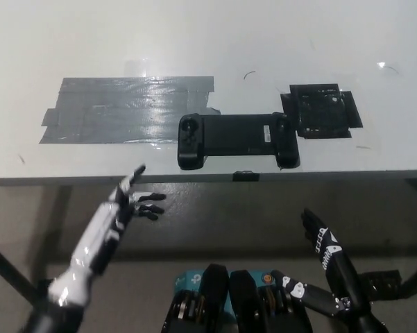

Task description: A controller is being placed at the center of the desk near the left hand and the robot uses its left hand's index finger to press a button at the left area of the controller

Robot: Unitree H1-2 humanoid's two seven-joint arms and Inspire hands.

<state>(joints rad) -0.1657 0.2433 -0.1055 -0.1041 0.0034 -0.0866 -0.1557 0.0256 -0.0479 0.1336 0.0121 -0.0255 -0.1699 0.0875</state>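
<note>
The controller (237, 139) lay near the front edge of the tabletop (194, 41). The white left hand (128, 201) hovered below that edge, fingers spread, holding nothing. The black right hand (320, 239) rested low, fingers apart.

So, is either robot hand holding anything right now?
No. The left robot hand hovers below the desk edge, short of the controller; the right robot hand rests low, empty.

No readable text in view.
The controller (236, 139) carries a small pale label on its middle section, too small and blurred to read. The grey tape patch (125, 109) and the black tape patch (321, 111) on the tabletop (194, 41) show no lettering, numbers or signs.
</note>
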